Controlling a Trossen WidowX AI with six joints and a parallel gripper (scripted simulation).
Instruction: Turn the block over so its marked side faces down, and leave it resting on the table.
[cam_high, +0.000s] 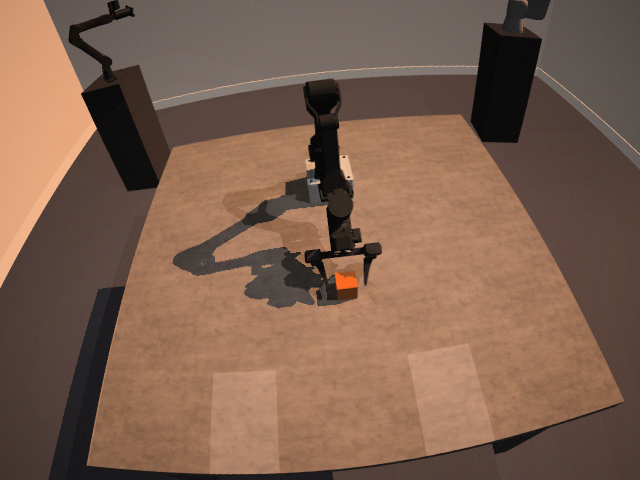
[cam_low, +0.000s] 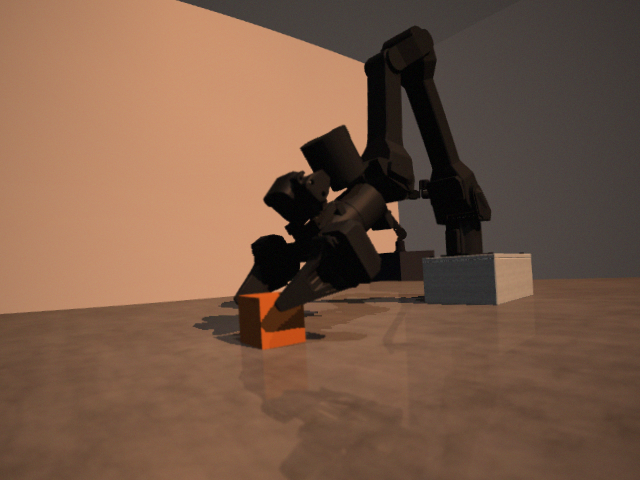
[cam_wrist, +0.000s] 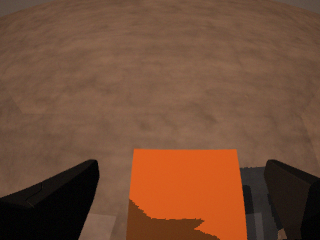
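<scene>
The orange block (cam_high: 346, 281) (cam_low: 283, 338) (cam_wrist: 185, 180) rests flat and upright on the table (cam_high: 439, 232) (cam_low: 465, 387) (cam_wrist: 150, 75). Its visible faces are plain orange, partly in shadow; no mark shows on them. The underside and the side toward the arm's base are hidden, so where the marked side lies cannot be seen. My gripper (cam_high: 346, 288) (cam_low: 257, 304) (cam_wrist: 185, 170) is open and empty. It slants down toward the block, one finger on each side, with a gap on both sides in the wrist view.
The arm's pale base block (cam_low: 460, 279) stands behind the gripper. Two lighter patches (cam_high: 244, 413) (cam_high: 449, 397) show near the table's front edge. Dark pedestals (cam_high: 121, 134) (cam_high: 504, 87) with other arms stand beyond the table.
</scene>
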